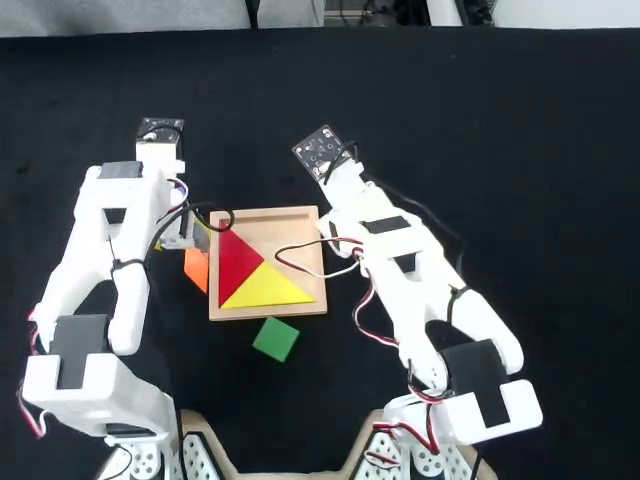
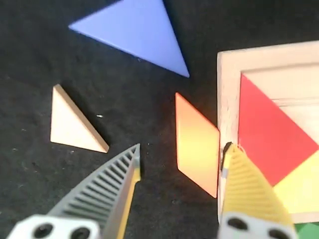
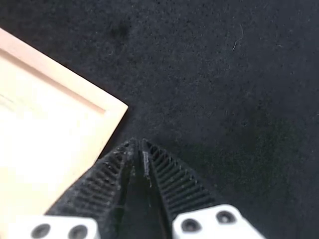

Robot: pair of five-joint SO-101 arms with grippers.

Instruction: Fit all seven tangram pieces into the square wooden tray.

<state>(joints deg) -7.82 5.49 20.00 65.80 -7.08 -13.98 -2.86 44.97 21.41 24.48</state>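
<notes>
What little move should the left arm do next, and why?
Probably shut the left gripper on the orange piece. Its open fingers sit either side of that piece, which lies on the cloth beside the tray, not yet inside with the red triangle and yellow triangle.

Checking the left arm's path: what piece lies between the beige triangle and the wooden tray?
The orange parallelogram lies between the beige triangle and the wooden tray, close beside the tray's edge, per the left wrist view.
</notes>
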